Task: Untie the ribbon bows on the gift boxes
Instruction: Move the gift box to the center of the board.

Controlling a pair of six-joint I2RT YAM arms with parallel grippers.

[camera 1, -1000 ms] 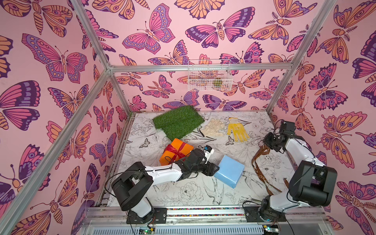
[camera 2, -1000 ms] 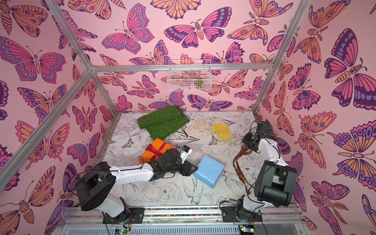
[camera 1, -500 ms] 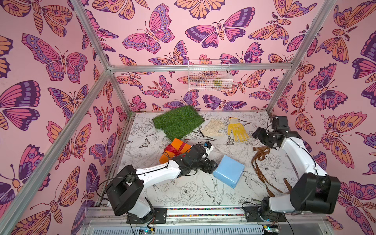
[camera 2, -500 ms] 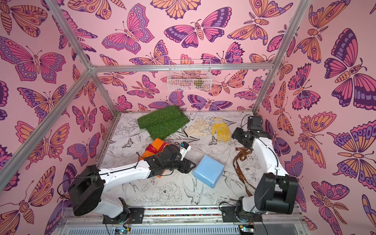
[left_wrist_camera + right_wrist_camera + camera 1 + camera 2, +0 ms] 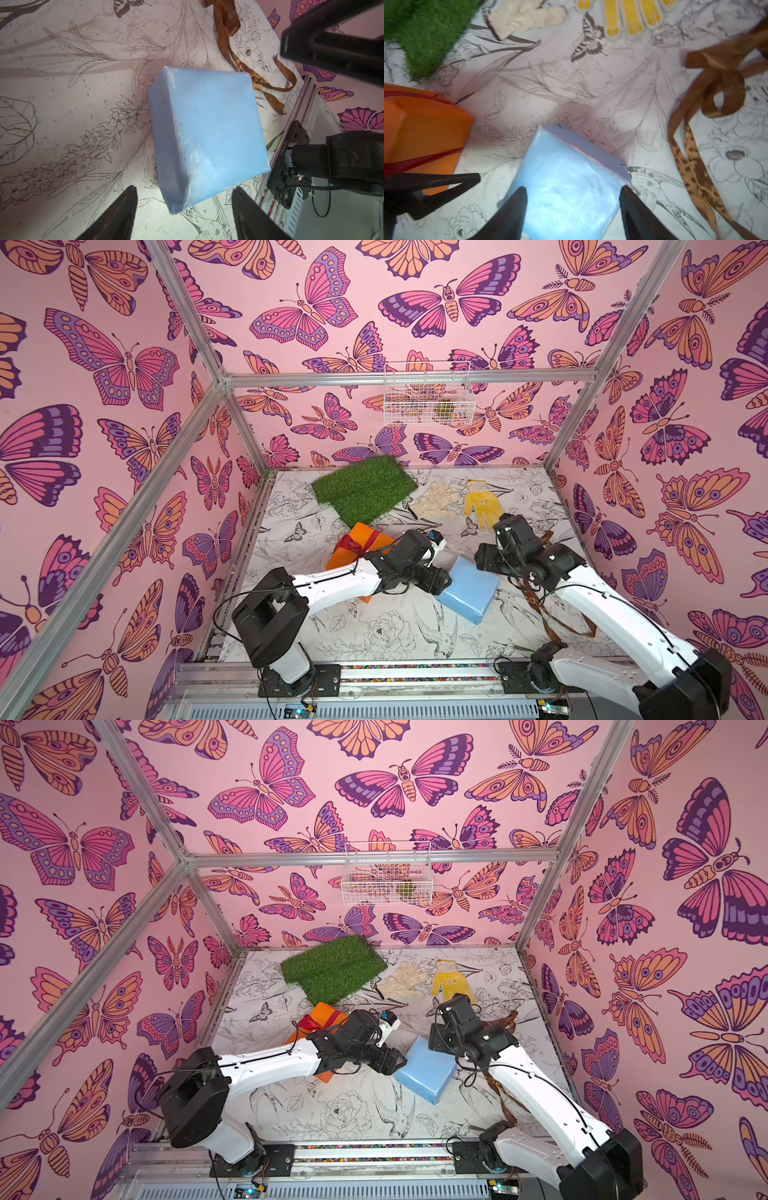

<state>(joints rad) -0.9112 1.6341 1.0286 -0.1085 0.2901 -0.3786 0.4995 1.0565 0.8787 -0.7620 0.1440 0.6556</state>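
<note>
We see left claw (image 5: 185,189), right claw (image 5: 573,190) spread open at blue box (image 5: 469,591), gripping nothing. Loose brown ribbon (image 5: 691,164) beside blue box; red ribbon (image 5: 350,544) wraps orange box (image 5: 368,535) nearby.

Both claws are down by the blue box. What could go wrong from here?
1. The open left claw and open right claw both crowd the bare light blue paper-wrapped box; they could collide.
2. The loose brown satin ribbon passes under the right arm and might snag on it.
3. The red satin ribbon is tied on the orange paper-wrapped box, partly hidden behind the left arm, so aiming may be hard.
</note>
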